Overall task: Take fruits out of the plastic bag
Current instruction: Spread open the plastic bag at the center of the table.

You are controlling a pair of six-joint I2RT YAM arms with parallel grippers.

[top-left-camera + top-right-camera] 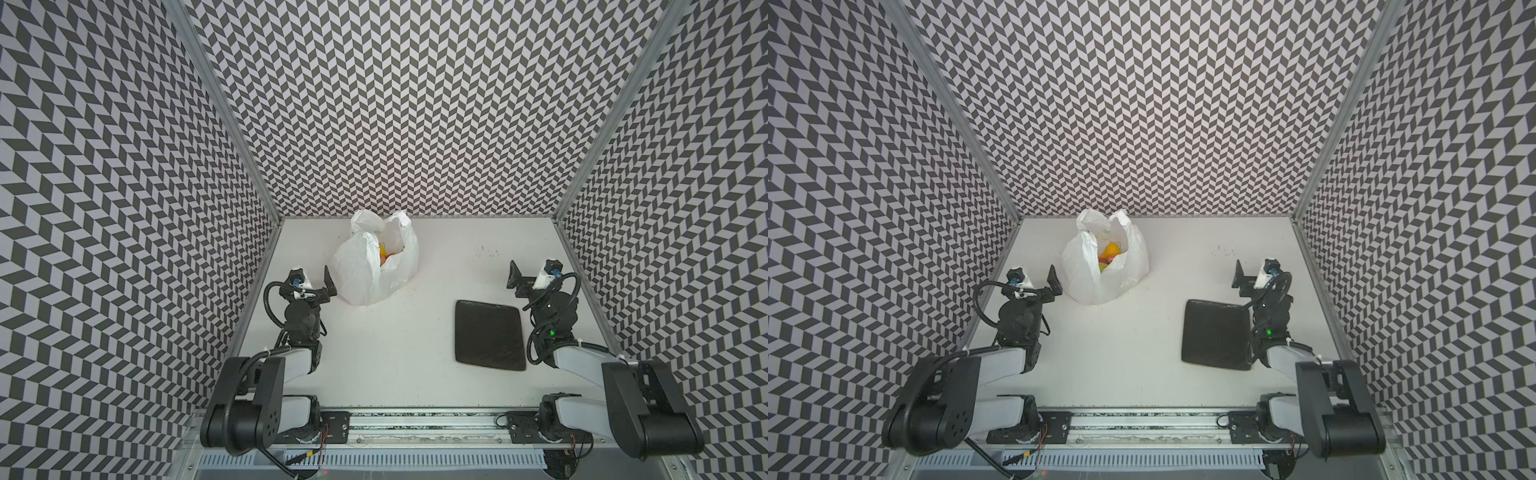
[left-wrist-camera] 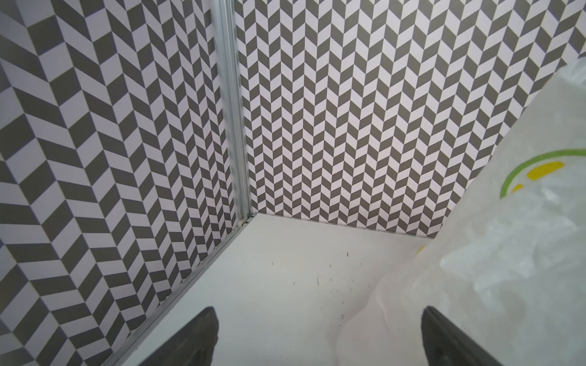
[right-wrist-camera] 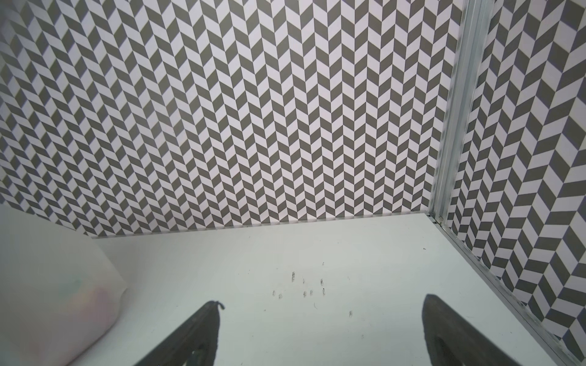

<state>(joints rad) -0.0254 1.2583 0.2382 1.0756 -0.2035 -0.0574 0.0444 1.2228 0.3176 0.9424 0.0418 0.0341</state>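
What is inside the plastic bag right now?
Through the plastic bag's open mouth: a yellow-orange fruit, a red piece and a green piece beside it. The film hides anything deeper.

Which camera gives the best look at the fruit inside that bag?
A top view: it looks down into the open plastic bag, where the fruits show yellow, red and green; both top views catch them. The left wrist view shows only the bag's printed side, the right wrist view a blurred corner with faint colours.
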